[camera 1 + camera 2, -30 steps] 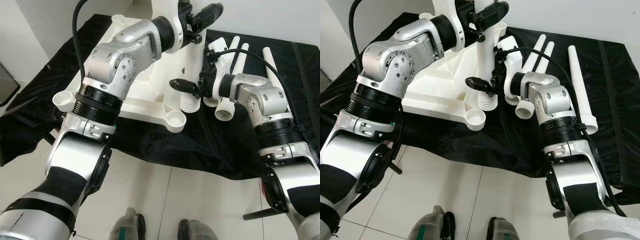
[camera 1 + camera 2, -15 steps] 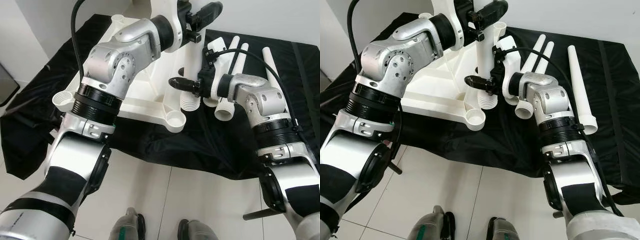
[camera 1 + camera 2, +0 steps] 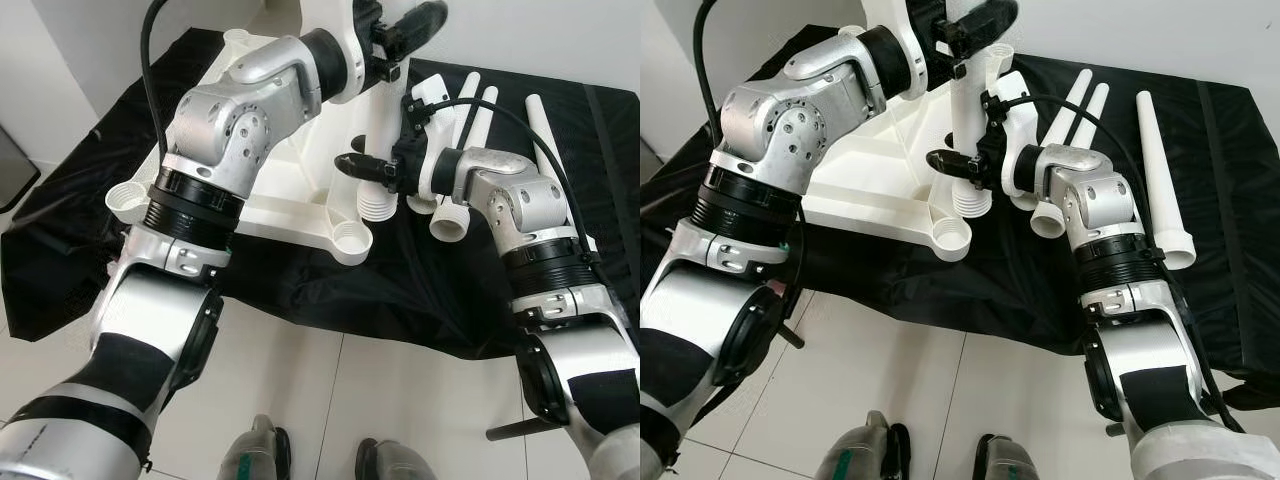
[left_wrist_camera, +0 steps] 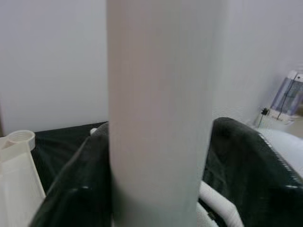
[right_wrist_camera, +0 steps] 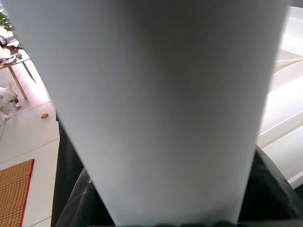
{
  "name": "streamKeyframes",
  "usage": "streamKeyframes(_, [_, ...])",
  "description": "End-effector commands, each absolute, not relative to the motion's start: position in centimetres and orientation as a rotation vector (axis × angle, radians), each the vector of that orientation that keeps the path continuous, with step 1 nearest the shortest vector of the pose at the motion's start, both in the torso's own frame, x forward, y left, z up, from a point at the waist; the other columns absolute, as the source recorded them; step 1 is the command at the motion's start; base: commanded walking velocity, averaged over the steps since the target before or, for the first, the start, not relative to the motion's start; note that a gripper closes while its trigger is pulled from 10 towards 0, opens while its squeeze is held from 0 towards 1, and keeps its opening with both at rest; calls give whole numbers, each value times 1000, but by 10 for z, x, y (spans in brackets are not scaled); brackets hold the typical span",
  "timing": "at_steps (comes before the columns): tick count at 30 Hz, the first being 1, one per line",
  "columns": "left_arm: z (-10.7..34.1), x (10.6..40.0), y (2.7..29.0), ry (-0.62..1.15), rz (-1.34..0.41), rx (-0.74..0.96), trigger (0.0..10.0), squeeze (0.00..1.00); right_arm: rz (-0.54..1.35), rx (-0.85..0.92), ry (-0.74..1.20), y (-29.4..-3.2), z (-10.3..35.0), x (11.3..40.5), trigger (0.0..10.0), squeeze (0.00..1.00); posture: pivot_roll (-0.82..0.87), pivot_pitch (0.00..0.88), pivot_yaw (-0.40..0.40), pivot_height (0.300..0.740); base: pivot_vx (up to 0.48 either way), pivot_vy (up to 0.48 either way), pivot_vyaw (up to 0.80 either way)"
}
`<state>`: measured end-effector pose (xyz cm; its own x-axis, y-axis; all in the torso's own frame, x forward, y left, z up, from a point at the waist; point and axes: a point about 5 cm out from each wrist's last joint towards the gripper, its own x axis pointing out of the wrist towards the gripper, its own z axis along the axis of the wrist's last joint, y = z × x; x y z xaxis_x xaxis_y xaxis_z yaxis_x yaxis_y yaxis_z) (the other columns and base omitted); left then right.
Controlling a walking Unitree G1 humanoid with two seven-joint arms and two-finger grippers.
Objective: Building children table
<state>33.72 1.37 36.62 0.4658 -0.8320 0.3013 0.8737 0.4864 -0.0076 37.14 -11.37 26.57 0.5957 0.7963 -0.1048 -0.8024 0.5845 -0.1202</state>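
A white tiled floor (image 3: 380, 390) lies nearest, then a black cloth (image 3: 420, 290). On it the white plastic tabletop (image 3: 300, 190) lies upside down. The right claw (image 3: 958, 168) clamps the upright white plastic leg (image 3: 968, 110) low down; the left claw (image 3: 400, 35) grips it higher. Three loose white tapered legs (image 3: 1160, 170) point toward the wall.

The upright white leg (image 3: 965, 110) is enclosed on both sides: the left claw (image 3: 975, 20) bars it high up, the right claw (image 3: 958, 165) low down near the threaded end (image 3: 975, 203). The upturned white tabletop (image 3: 880, 150) blocks approach from the robot's left. Three loose legs (image 3: 1160, 170) occupy the black cloth (image 3: 1240, 200) to the right. Open cloth lies in front of the corner socket (image 3: 951, 239)
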Motion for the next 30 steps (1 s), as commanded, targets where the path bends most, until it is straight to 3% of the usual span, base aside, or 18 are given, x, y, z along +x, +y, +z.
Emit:
streamKeyframes(1, [363,320,2,-275,-1318,-137,10000,1000,904,-146,-14,-111,280,374,10000,0,-14,89,37,740,0,0,0])
streamKeyframes(9, [364,332,18,-263,-1216,-100,10000,1000,838,-99,-38,-110,280,379,10000,0,-4,99,58,740,0,0,0])
streamKeyframes(10, [362,340,28,-242,-1157,-131,10000,0,810,-78,-42,-110,279,381,10000,0,1,99,66,740,0,0,0])
streamKeyframes(22, [346,371,77,-158,-873,-244,10000,0,657,24,-69,-117,275,390,10000,0,10,107,71,740,0,0,0])
streamKeyframes(30, [302,390,107,-95,-671,-107,10000,0,570,60,-84,-130,269,392,10000,0,7,100,73,740,0,0,0])
